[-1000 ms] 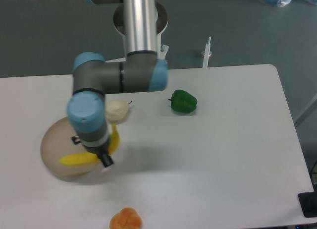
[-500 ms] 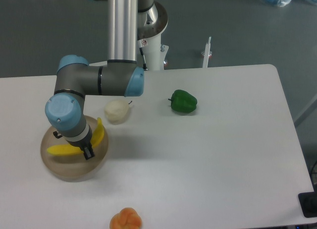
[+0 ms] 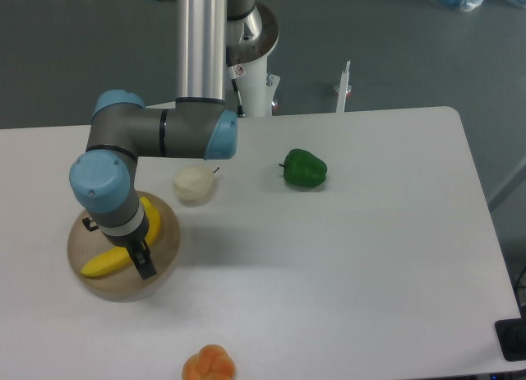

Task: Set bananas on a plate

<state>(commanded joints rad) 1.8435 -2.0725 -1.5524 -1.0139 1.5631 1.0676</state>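
While hanging over the plate at the table's left side, hides most of the gripper under the arm's wrist; cannot tell how far apart the fingers stand, nor whether anything is clamped. Bananas inside the plate's rim, curving from lower left up past the wrist. Cream pear-like fruit just beyond the plate; green pepper well apart; orange fruit near the front edge.
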